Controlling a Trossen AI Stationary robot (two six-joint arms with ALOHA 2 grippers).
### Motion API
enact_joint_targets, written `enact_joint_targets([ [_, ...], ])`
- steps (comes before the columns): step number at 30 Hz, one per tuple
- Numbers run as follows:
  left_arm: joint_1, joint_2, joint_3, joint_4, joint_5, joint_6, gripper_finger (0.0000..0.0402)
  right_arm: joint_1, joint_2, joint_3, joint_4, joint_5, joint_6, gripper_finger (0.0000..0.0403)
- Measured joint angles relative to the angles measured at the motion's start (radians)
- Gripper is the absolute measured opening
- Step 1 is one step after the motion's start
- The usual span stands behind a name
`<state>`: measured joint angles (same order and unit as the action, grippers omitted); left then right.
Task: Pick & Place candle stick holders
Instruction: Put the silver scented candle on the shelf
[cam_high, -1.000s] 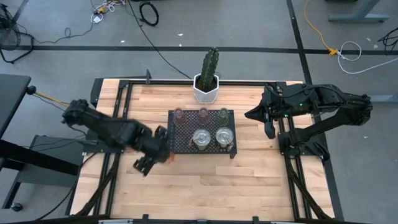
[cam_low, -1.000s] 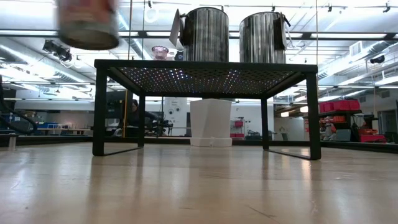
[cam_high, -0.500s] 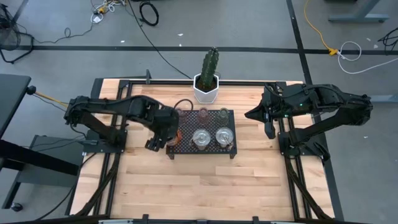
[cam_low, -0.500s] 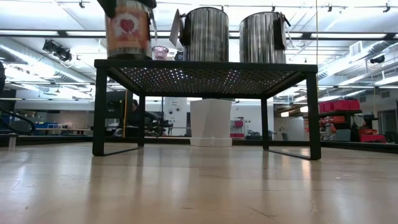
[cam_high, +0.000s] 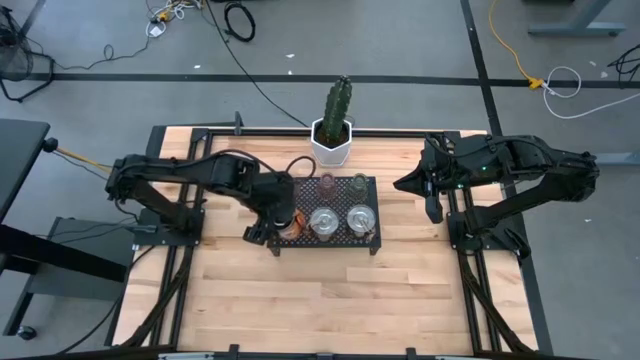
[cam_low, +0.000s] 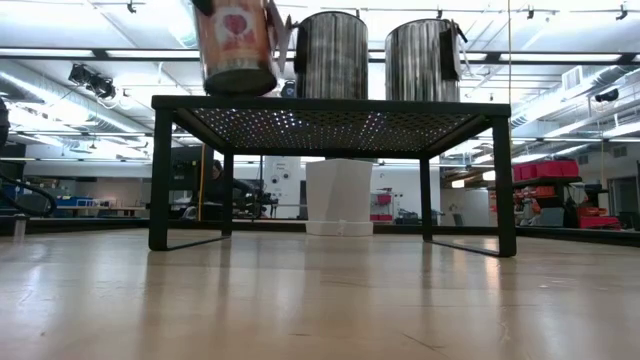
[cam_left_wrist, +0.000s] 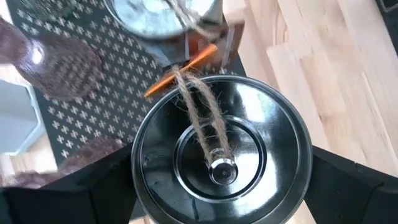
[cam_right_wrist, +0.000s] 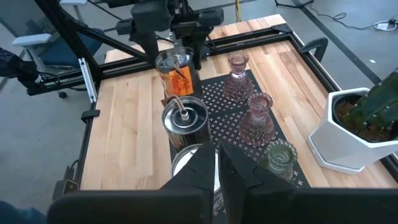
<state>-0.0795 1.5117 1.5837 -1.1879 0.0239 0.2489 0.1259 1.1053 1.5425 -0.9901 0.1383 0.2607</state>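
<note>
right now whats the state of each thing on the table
left end effector: closed on the third silver holder, carried just above the black mesh tray
right end effector: shut, empty, parked at the table's right side
two silver holders: upright on the tray
three glass cups: upright in the tray's back row
cactus pot: upright behind the tray

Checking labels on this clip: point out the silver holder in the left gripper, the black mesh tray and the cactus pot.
silver holder (cam_left_wrist: 219, 163), left wrist view, inside of the cup.
black mesh tray (cam_low: 330, 102), low view, front edge.
cactus pot (cam_high: 331, 148), high view, white wall.
</note>
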Motion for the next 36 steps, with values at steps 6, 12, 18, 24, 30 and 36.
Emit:
enact_joint_targets([
  [6,-0.003,0.043,0.0,0.002,0.0,0.001,0.0371,0.0,0.0,0.0,-0.005,0.0,0.004,0.0023],
  [12,-0.003,0.075,0.0,-0.023,0.001,0.009,0.0371,0.0,0.0,0.0,-0.023,0.0,0.012,0.0023],
  [18,-0.003,0.075,0.0,-0.027,0.0,0.006,0.0371,0.0,0.0,0.0,-0.032,0.0,0.018,0.0023],
  [24,-0.003,0.075,0.0,-0.031,0.018,0.007,0.0371,0.0,0.0,0.0,-0.038,0.001,0.018,0.0023],
  [30,-0.003,0.075,0.0,-0.03,0.019,0.006,0.0379,0.0,0.0,0.0,-0.038,0.0,0.018,0.0023],
  [36,-0.003,0.075,0.0,-0.024,0.018,0.006,0.0391,0.0,0.0,0.0,-0.038,0.0,0.018,0.0023],
])
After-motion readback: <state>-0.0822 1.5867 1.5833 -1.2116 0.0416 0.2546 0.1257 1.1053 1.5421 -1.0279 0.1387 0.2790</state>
